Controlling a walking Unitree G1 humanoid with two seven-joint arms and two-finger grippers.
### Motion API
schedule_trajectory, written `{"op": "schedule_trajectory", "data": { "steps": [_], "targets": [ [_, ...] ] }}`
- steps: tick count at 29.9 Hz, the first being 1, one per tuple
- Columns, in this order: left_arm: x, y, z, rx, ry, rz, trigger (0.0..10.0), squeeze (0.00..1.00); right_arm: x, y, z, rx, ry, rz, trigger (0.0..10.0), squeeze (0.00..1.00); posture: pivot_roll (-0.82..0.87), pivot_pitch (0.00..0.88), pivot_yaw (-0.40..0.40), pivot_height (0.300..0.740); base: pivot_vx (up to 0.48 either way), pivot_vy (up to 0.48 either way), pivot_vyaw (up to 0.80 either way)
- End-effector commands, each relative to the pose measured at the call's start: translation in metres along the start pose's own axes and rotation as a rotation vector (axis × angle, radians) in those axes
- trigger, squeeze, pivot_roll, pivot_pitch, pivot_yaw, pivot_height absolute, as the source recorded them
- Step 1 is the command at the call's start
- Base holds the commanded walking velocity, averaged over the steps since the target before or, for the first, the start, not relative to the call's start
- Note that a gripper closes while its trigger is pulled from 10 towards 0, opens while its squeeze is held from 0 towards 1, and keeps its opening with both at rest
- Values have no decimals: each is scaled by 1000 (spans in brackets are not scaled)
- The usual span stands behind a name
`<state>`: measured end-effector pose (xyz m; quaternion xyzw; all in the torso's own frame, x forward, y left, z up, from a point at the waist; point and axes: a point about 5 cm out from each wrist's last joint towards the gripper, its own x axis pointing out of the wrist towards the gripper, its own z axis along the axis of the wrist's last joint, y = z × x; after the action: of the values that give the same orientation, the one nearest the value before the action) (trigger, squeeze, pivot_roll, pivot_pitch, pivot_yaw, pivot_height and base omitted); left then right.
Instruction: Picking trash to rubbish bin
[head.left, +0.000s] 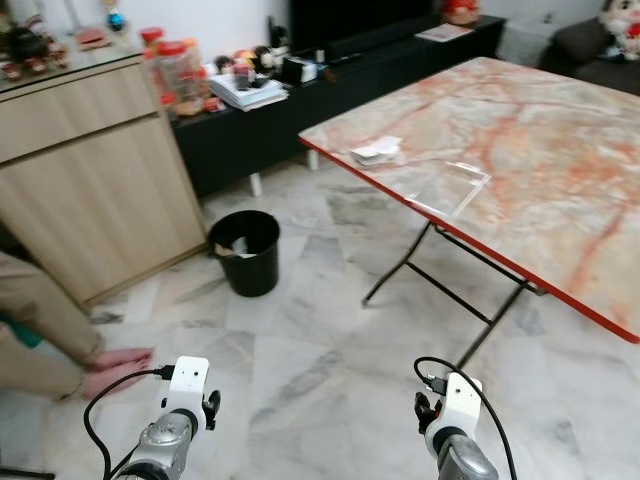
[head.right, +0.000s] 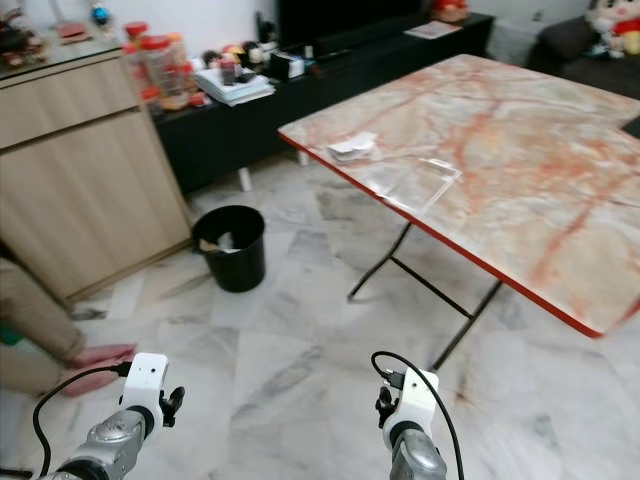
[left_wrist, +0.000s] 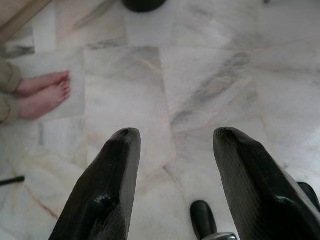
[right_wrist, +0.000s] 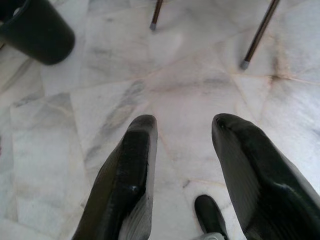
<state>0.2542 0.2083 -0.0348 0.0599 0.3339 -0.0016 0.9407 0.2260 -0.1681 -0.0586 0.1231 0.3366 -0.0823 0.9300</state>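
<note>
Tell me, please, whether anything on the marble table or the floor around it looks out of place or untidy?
A crumpled white wrapper and a clear plastic sheet lie near the marble table edge, litter on a bare top. The black bin stands upright with something pale inside.

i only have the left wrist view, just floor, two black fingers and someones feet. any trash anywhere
Observer: Yes, a small white crumpled piece of trash lies on the marble-patterned table, near its red front edge.
Operator: is there a bin
Observer: A black rubbish bin stands on the floor beside the wooden cabinet, with something pale already inside.
Operator: whats the right gripper doing
Observer: The right gripper is open and empty, pointing down at bare floor near the table's legs.
Operator: anything else on the table
Observer: A clear plastic sheet or wrapper lies flat next to the white trash.
</note>
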Motion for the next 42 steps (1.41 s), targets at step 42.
{"op": "schedule_trajectory", "data": {
  "steps": [42],
  "targets": [
    [-2,3,-7,59,21,6,10000,0,0,3,0,-19,5,8,10000,0,118,0,63,740,0,-34,-757]
  ]
}}
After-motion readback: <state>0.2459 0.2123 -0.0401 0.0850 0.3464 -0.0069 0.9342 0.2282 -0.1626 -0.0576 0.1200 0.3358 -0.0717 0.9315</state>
